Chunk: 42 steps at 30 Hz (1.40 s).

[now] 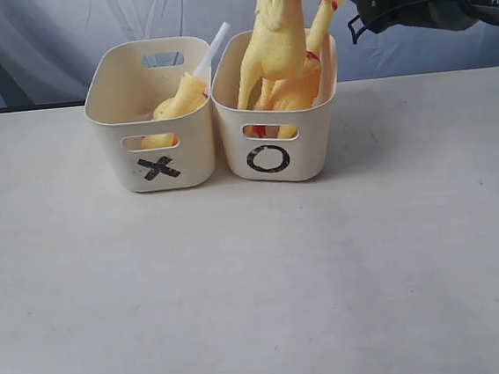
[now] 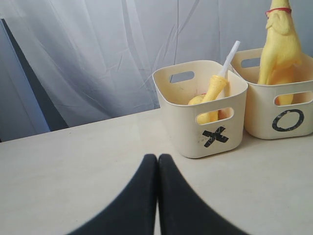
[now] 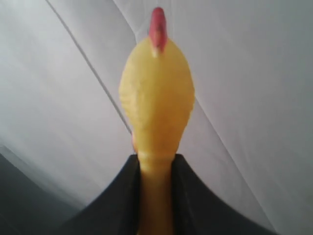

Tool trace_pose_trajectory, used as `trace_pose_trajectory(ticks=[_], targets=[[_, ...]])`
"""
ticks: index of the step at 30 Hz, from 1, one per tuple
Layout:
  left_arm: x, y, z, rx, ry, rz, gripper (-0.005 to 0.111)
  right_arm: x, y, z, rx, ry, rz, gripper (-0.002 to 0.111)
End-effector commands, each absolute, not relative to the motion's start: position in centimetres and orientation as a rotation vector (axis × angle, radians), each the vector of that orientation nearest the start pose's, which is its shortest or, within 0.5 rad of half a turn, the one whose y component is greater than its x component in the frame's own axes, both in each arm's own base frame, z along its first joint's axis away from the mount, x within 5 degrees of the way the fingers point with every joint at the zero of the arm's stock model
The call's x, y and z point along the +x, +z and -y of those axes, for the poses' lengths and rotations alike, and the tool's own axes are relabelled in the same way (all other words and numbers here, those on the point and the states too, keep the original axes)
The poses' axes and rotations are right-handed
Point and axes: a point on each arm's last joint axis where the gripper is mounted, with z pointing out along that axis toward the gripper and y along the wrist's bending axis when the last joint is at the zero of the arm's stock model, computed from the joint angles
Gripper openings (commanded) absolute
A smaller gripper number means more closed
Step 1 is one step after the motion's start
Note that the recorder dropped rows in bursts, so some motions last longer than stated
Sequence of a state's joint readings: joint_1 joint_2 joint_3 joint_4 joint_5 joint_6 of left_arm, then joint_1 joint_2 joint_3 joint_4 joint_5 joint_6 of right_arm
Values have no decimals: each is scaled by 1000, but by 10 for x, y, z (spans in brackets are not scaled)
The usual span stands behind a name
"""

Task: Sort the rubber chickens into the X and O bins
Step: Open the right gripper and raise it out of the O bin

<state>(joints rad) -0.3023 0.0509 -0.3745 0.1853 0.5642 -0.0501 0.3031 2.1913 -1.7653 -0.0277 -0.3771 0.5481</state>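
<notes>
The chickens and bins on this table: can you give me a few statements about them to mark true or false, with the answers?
1. One rubber chicken sits in the X bin. True.
2. The O bin is empty. False: two chickens stand up out of it.
3. The right gripper grips a chicken by the neck. True.
4. The left gripper holds a chicken. False: it is shut on nothing, above the bare table.
5. In the exterior view, the X bin stands to the right of the O bin. False: it stands to the left, right beside it.
</notes>
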Motion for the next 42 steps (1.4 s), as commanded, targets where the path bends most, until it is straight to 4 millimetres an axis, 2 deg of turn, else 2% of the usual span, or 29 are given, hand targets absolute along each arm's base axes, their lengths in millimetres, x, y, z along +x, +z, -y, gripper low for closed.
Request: trace_pose_trajectory(ticks=[1, 6, 15, 23, 30, 39, 42], targets=[[32, 283, 1, 274, -68, -1679, 0, 506, 273, -160, 156, 673, -1572, -1], [32, 283, 1, 274, -68, -1679, 0, 510, 265, -164, 97, 638, -1618, -1], [32, 283, 1, 274, -68, -1679, 0, 517, 244, -172, 51, 685, -1664, -1], [32, 282, 1, 274, -68, -1681, 0, 521, 236, -177, -39, 648, -1681, -1], [32, 282, 1, 274, -68, -1681, 0, 524, 218, -178, -31, 650, -1714, -1], [32, 282, 1, 274, -68, -1681, 0, 524, 214, -180, -31, 661, -1711, -1], [32, 282, 1, 274, -68, -1681, 0, 524, 214, -180, -29, 662, -1711, 9]])
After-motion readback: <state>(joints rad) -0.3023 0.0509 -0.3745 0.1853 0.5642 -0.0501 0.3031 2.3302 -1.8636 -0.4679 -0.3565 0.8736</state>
